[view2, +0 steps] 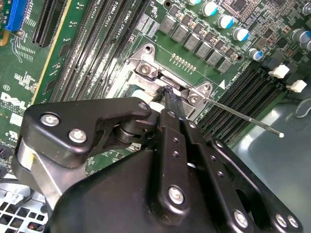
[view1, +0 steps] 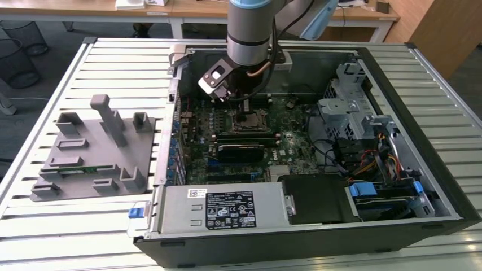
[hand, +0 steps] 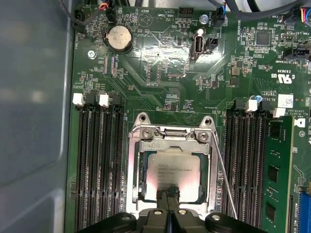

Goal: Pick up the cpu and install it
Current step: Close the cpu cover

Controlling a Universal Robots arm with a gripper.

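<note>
The cpu [hand: 174, 168] is seen lying in the socket [hand: 171, 165] within its metal frame. The gripper [hand: 168, 194] is poised at the chip's near edge with fingers pressed together, nothing visibly clamped. A slightly skewed seating could bend socket pins if pressure were applied.

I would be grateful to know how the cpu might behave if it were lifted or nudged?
The cpu is a flat metal-topped square, so probably stiff and unlikely to roll. Its shiny top may be slippery. Sitting inside the socket frame, it likely won't slide sideways.
</note>
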